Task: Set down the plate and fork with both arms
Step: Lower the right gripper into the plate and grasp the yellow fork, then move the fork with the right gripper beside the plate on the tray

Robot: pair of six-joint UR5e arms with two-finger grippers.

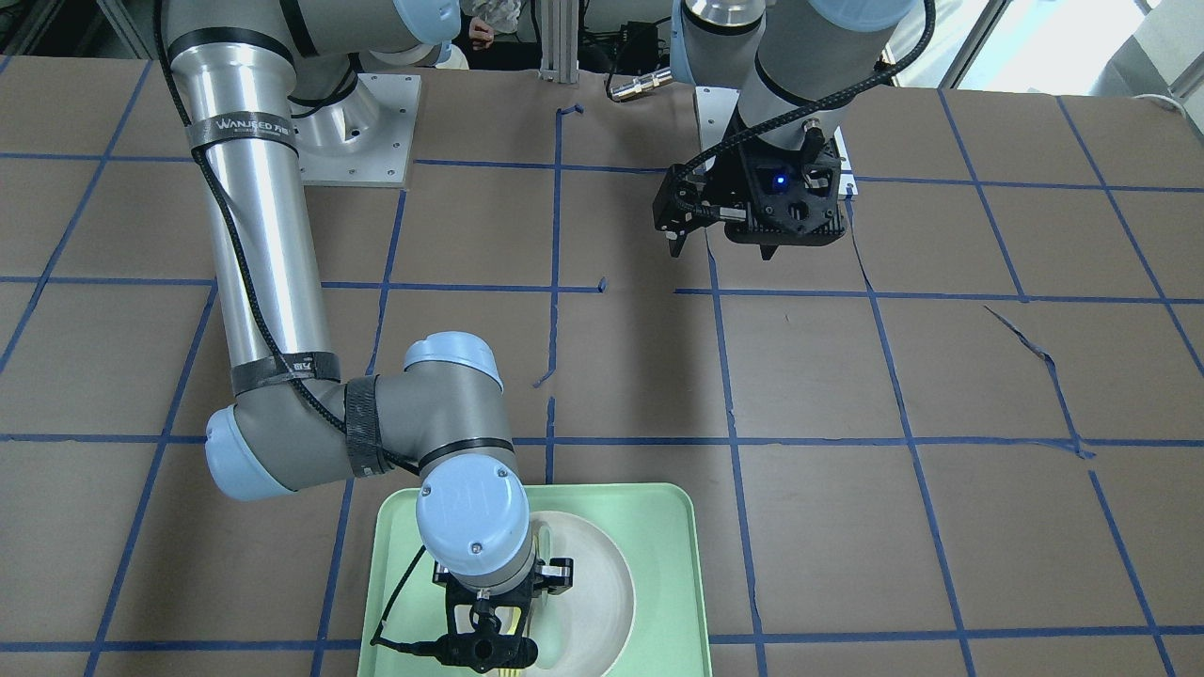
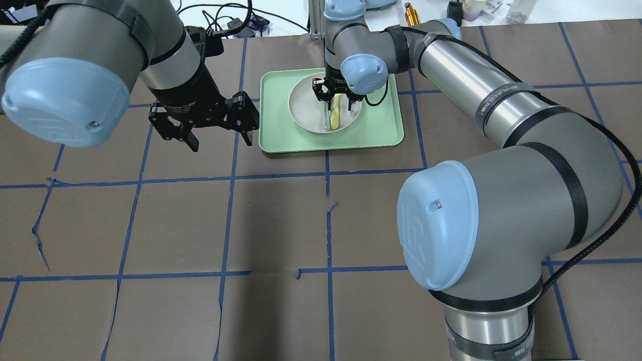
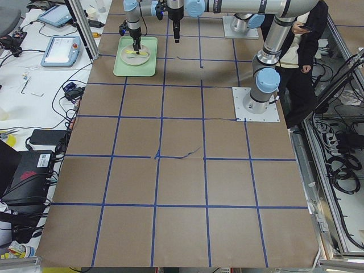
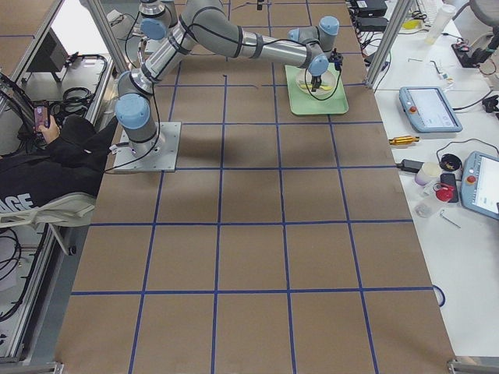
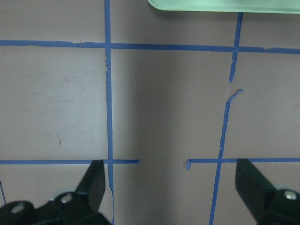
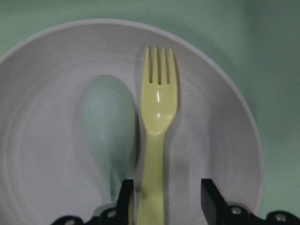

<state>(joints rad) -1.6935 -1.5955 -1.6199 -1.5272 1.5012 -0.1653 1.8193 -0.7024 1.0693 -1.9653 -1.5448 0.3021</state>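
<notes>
The off-white plate [image 6: 47, 140] lies on the mint-green tray [image 2: 381, 135]. In it lie the pale yellow fork [image 6: 158, 112] and a grey-green spoon [image 6: 108, 126], side by side. My right gripper [image 6: 166, 197] is down over the plate [image 2: 306, 108], open, with its fingers on either side of the fork's handle. The left finger is close to the handle and there is a gap at the right finger. The fork also shows in the overhead view [image 2: 334, 118]. My left gripper [image 2: 222, 144] is open and empty, hovering over bare table beside the tray.
The tray [image 1: 658, 527] sits at the table's far edge from the robot, with a monitor pole and cables behind it. Brown paper with blue tape lines covers the table [image 2: 281, 225]. The tray's near edge shows at the top of the left wrist view [image 5: 220, 4].
</notes>
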